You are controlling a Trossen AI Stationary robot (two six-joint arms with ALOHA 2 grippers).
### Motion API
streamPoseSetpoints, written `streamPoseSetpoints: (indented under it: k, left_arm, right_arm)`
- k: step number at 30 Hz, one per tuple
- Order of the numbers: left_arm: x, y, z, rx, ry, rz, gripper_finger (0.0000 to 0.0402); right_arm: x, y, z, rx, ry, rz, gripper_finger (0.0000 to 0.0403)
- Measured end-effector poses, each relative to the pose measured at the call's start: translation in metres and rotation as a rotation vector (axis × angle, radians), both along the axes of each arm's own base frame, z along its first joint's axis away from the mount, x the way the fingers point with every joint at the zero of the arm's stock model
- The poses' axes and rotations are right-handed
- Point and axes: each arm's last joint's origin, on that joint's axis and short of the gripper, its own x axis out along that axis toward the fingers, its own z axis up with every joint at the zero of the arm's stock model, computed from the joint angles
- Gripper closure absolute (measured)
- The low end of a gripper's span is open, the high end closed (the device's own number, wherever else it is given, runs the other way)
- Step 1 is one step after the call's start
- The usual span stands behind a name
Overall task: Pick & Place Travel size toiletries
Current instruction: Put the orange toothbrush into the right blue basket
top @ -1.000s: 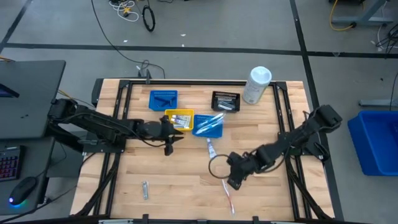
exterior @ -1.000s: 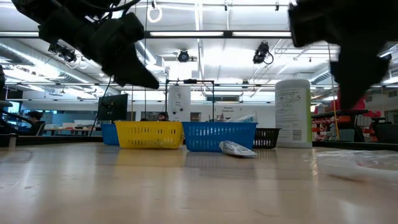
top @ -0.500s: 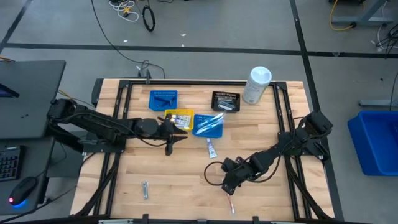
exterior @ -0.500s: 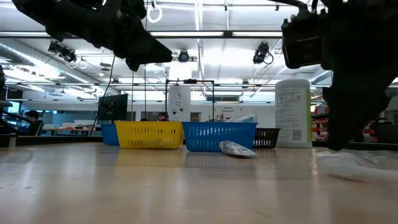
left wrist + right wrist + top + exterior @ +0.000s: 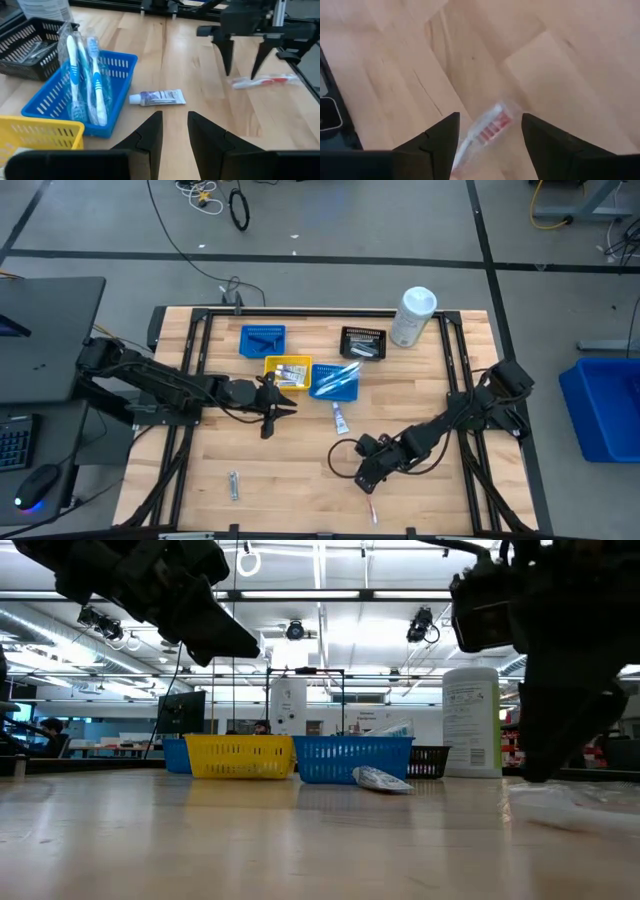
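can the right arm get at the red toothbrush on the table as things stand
Probably yes. The right end effector hangs open right above the red toothbrush, fingers either side of it, with bare table around and nothing between. The left end effector waits by the yellow bin.

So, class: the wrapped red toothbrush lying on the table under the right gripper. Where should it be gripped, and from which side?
Probably from straight above, across the slim handle. The red toothbrush lies flat on the bare table in a clear wrapper, so only its narrow sides offer purchase. The right gripper already hangs over it, open, one finger on each side; the left gripper waits by the blue bin.
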Motion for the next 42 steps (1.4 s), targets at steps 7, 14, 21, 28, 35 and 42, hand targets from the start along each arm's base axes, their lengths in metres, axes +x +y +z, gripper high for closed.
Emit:
streamPoseSetpoints:
  k: [7, 14, 21, 28, 35, 42]
  left_arm:
    - [0.0, 0.0, 0.0, 0.015, 0.0, 0.001, 0.0303]
    - [0.0, 0.0, 0.0, 0.017, -0.001, 0.005, 0.0303]
    - [0.0, 0.0, 0.0, 0.016, 0.0, 0.006, 0.0303]
    - [0.0, 0.0, 0.0, 0.013, -0.001, 0.007, 0.0303]
    - [0.0, 0.0, 0.0, 0.012, -0.005, 0.007, 0.0303]
    - [0.0, 0.0, 0.001, 0.011, -0.009, 0.007, 0.0303]
  right_arm:
    - [0.001, 0.007, -0.02, 0.015, 0.055, -0.011, 0.0193]
    - [0.006, 0.01, -0.026, 0.004, 0.02, 0.026, 0.0264]
    - [0.008, 0.009, -0.026, -0.015, -0.003, 0.012, 0.0319]
    - [0.009, 0.009, -0.023, -0.029, -0.031, 0.048, 0.0319]
    - [0.013, -0.004, -0.003, -0.073, -0.102, 0.116, 0.0321]
    - [0.021, -0.034, 0.055, -0.415, -0.407, 0.256, 0.0321]
